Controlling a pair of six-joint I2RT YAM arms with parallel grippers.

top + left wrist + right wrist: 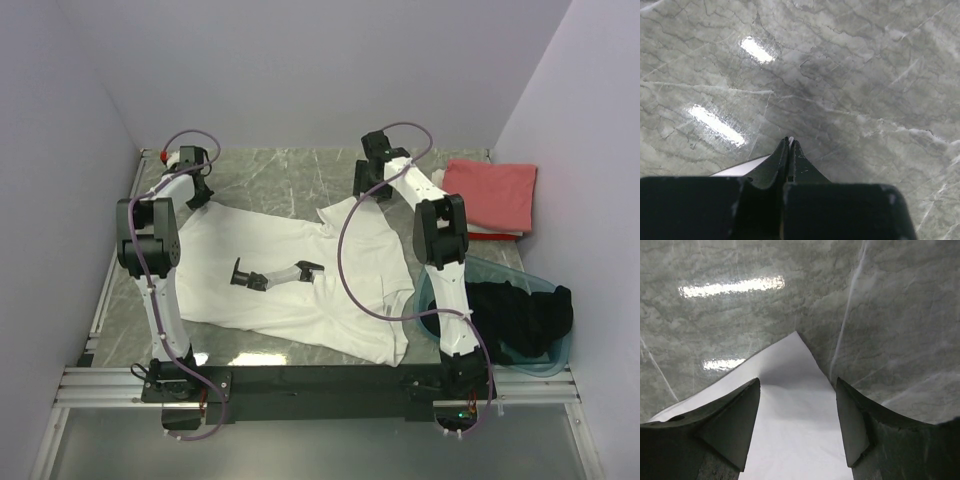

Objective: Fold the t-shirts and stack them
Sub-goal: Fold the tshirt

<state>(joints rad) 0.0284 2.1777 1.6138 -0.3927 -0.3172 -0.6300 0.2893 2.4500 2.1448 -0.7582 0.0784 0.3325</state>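
Broadly spread over the grey, veined, glossy stone surface [270,170] lies the large white t-shirt [300,290], soft and rumpled, with a dark graphic [275,275] at its middle. Its near hem runs close to the surface's near edge, and its far corners reach the tips of both arms.

The left fingers [772,167], black and tapering to a point, are clenched together. They pinch a thin sliver of the white cloth at their tips, at the shirt's far left corner. The right fingers [737,422] are released and spread apart. They straddle a pointed corner of the same cloth, which lies flat on the stone between them; whether they touch it I cannot tell.

Bare stone stretches beyond both sets of fingers up to the back wall [300,70], with strips of light reflected in it.

At the far right, against the side wall [590,170], a folded salmon-pink shirt [490,190] lies on top of red and white ones [495,233], apart from the white t-shirt. Nearer, at the right edge, a translucent teal tub [500,270] holds a crumpled black shirt [520,315]. The tub's rim lies just beside the white t-shirt's near right corner and the right arm's lower column. A purple cable [341,255] loops from the right arm over the white cloth.
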